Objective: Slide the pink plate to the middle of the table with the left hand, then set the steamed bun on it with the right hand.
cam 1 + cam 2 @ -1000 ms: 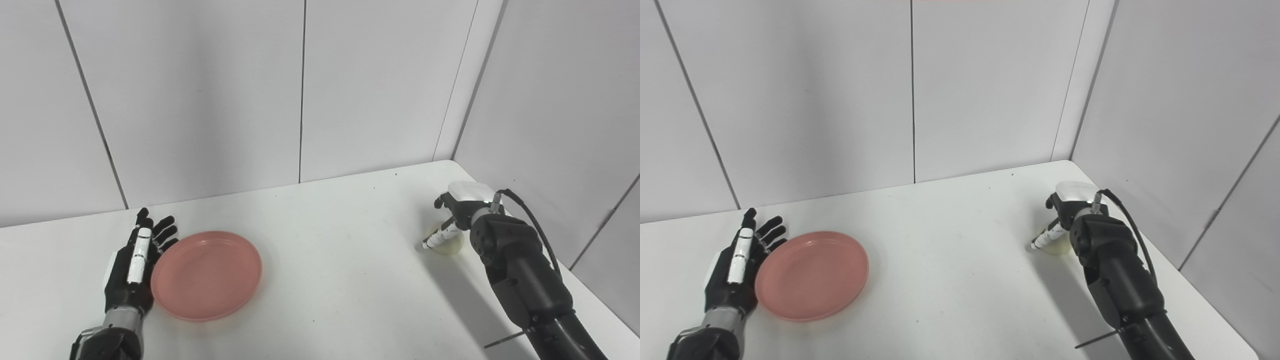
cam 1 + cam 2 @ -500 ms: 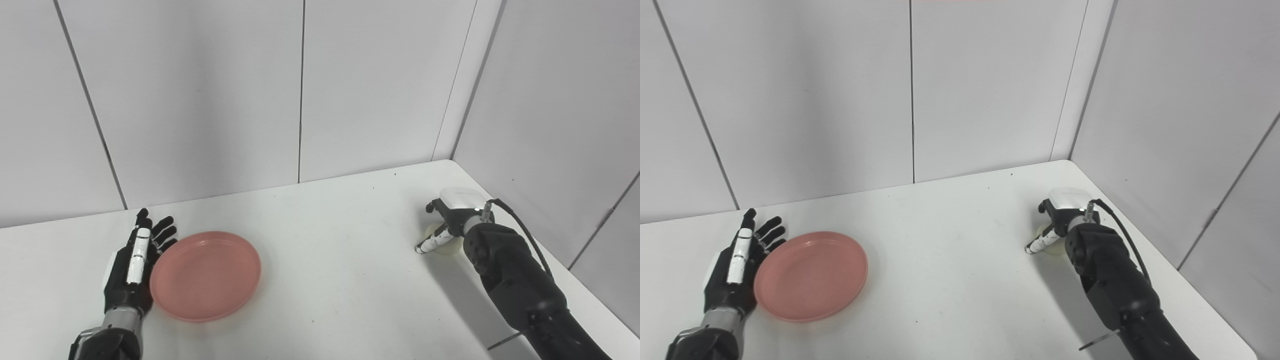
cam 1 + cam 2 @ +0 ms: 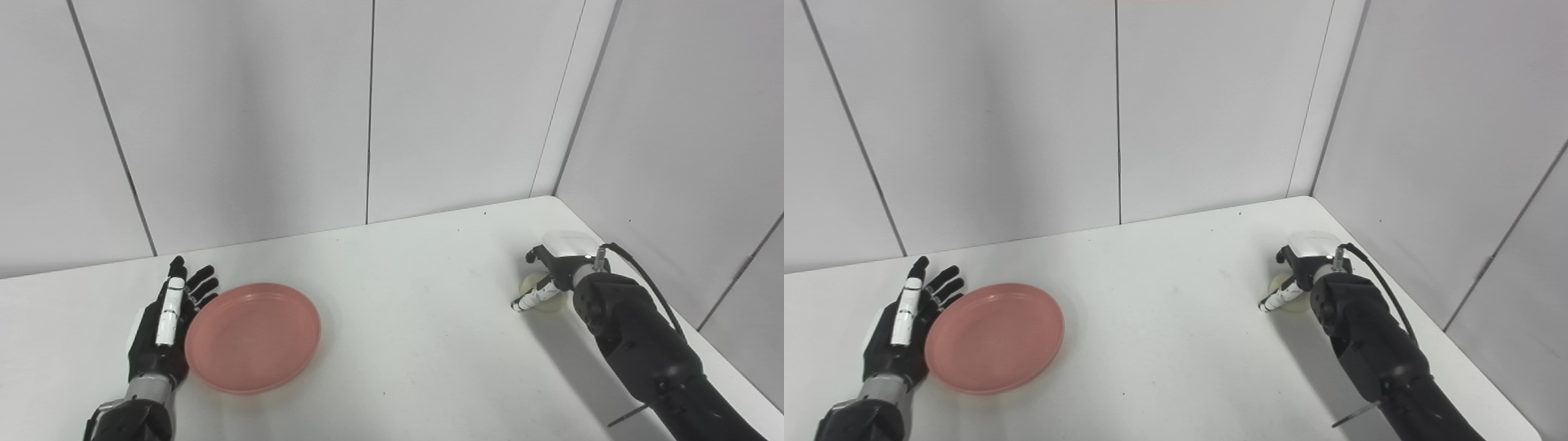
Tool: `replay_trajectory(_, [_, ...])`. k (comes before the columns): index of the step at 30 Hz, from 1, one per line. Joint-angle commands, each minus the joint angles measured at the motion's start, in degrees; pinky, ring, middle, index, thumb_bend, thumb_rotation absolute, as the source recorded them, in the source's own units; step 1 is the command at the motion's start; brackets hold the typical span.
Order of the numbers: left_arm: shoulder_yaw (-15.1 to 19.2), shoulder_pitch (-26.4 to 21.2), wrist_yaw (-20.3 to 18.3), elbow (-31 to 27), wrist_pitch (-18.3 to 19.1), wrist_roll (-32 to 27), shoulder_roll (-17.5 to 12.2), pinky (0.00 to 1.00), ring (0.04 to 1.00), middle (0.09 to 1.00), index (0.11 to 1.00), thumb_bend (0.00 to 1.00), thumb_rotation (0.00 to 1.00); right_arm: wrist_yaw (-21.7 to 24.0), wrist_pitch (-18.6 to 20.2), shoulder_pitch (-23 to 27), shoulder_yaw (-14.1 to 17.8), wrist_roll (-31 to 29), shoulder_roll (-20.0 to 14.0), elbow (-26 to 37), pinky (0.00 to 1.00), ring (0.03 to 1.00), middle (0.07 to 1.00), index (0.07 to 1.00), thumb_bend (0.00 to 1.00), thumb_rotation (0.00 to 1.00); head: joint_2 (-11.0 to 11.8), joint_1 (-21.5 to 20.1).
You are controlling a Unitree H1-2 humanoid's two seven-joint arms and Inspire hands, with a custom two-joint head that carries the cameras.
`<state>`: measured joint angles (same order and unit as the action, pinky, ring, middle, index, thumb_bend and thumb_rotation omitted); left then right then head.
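Note:
The pink plate [image 3: 253,335] lies flat on the left part of the white table [image 3: 416,318]. My left hand [image 3: 162,324] lies open beside it, palm against the plate's left rim, fingers pointing away from me. The pale steamed bun [image 3: 554,301] sits on the table near the right edge. My right hand [image 3: 560,260] is down over the bun from above, with the thumb stretched across its front left side. The hand hides most of the bun, so I cannot tell whether the fingers grip it. The right eye view shows the same: plate [image 3: 995,337], bun [image 3: 1295,304].
Grey wall panels close the table at the back and on the right, close to the right hand. The table's right edge [image 3: 1458,343] runs just beside my right forearm [image 3: 1372,349].
My right hand and forearm have dropped lower onto the bun and shifted slightly. The left hand and the plate have not moved.

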<state>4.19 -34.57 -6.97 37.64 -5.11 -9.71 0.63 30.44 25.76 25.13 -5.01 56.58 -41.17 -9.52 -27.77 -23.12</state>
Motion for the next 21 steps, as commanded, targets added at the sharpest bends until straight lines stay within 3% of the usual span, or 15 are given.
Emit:
replay_trajectory(1, [-0.1,-0.1,-0.2,0.7,1.4,-0.1,-0.2,0.84,0.847,0.844,1.0,0.59,0.86,-0.3,1.1,1.3,0.7,0.6,-2.8,0.6,0.72,0.849,0.854,0.775,1.0,0.41,0.0,0.0])
replay_trajectory(7, [-0.2,-0.1,-0.3,0.7,1.5,0.1,-0.3,0.83,0.84,0.846,1.0,0.58,0.87,1.5,1.1,1.0,1.9,1.0,-2.8,1.8,0.72,0.843,0.851,0.769,1.0,0.41,-0.2,0.0])
replay_trajectory(14, [-0.3,-0.2,-0.4,0.5,1.9,0.1,-0.3,0.83,0.837,0.845,1.0,0.59,0.87,7.0,1.1,1.0,3.8,2.6,-3.1,5.1,0.6,0.802,0.844,0.764,1.0,0.45,-0.2,-0.1])
replay_trajectory(21, [-0.5,0.0,-0.5,0.4,1.9,0.4,-0.5,0.82,0.835,0.848,1.0,0.58,0.88,8.6,1.1,1.3,3.4,3.4,-3.3,4.3,0.59,0.786,0.842,0.764,1.0,0.46,-0.5,0.2])
